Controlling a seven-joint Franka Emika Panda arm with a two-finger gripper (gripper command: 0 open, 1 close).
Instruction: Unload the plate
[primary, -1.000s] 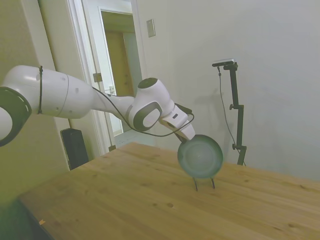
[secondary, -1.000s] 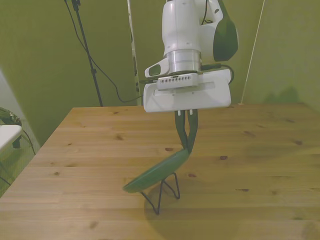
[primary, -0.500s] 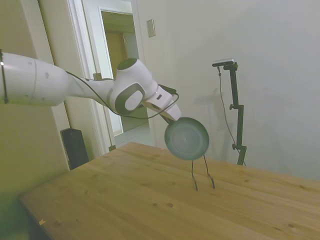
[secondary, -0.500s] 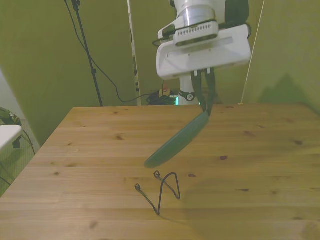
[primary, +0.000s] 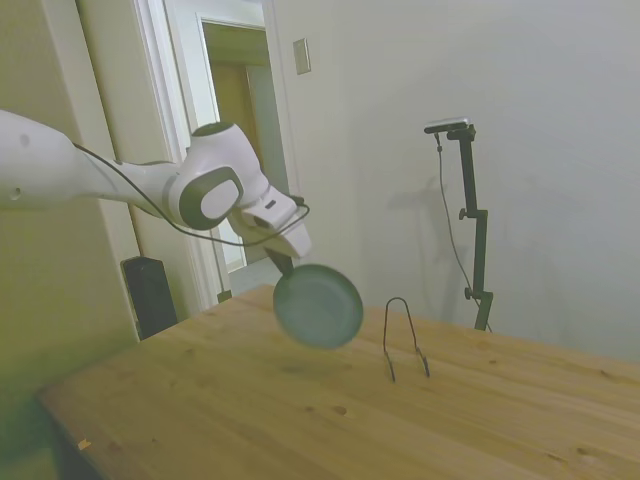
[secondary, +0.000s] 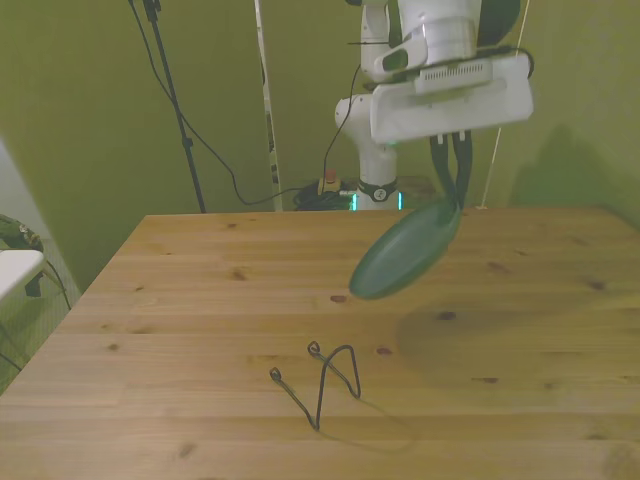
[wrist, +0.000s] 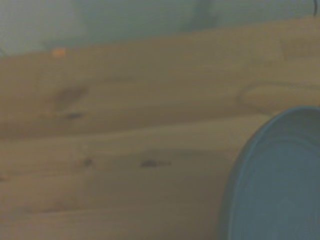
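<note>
While pincer (secondary: 452, 195) grips plate (secondary: 405, 250) rim, tilted above table (secondary: 200, 300), clear of wire stand (secondary: 325, 378)

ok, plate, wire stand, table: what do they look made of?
Plate: dark green, matte, no glare; likely plastic or glazed ceramic, cannot tell which.
Wire stand: thin dark bent rod with looped ends, probably coated metal.
Table: pale wood planks with visible grain and knots, dull finish.
Gripper pinches the plate's rim.

Side and front views share the table (primary: 300, 400), wrist view close above it
</note>
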